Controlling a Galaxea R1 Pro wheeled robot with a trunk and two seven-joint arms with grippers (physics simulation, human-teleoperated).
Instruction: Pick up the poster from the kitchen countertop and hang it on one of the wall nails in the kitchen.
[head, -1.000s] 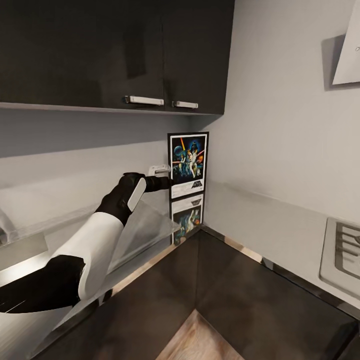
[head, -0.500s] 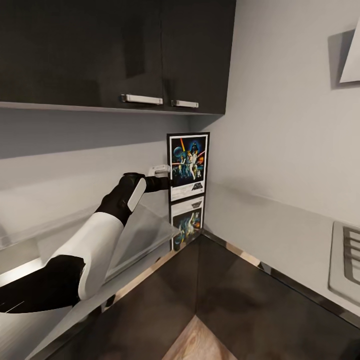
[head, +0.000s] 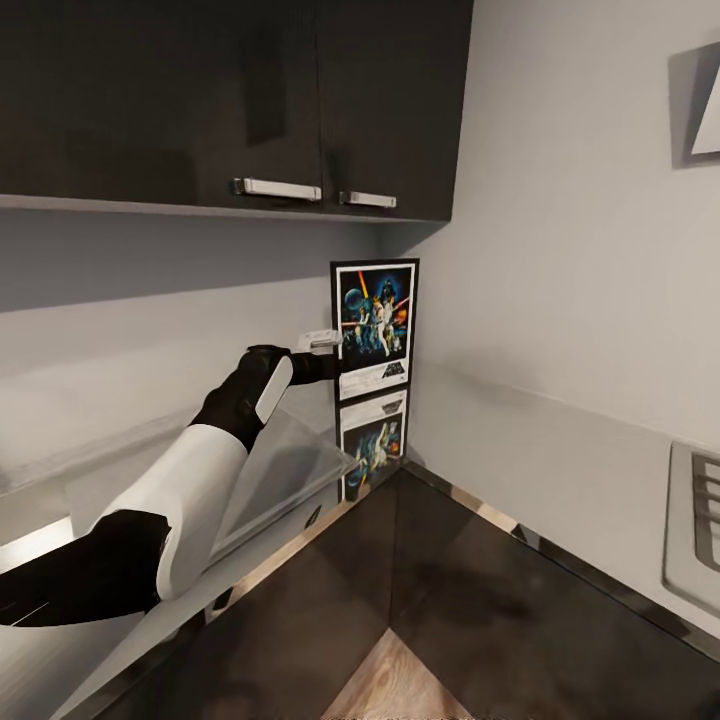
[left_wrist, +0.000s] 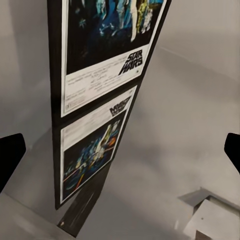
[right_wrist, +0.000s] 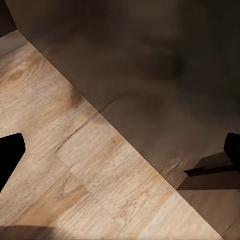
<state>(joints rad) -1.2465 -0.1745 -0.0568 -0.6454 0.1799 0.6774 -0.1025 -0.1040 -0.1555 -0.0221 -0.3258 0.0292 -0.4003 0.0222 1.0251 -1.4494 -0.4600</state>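
Observation:
The poster (head: 375, 328) stands upright in the corner of the kitchen countertop (head: 560, 470), black-framed, with colourful figures and black lettering at its foot. The glossy slab mirrors it just below. My left arm reaches across the counter, and the left gripper (head: 328, 350) sits at the poster's left edge, about halfway up. In the left wrist view the poster (left_wrist: 100, 45) is close ahead at a slant. The left gripper (left_wrist: 120, 155) is open, its black fingertips (left_wrist: 10, 157) wide apart with nothing between them. My right gripper (right_wrist: 120, 155) is open too, over the floor.
Dark upper cabinets (head: 250, 100) with white handles hang above the counter. A gas hob (head: 700, 525) sits at the right edge, with a range hood (head: 705, 110) above it. Dark lower cabinet fronts (head: 450, 600) meet in a corner over the wooden floor (head: 395, 685).
The head view has moved slightly forward, so the hob and hood slid towards the right edge. The left arm and the poster stand as before.

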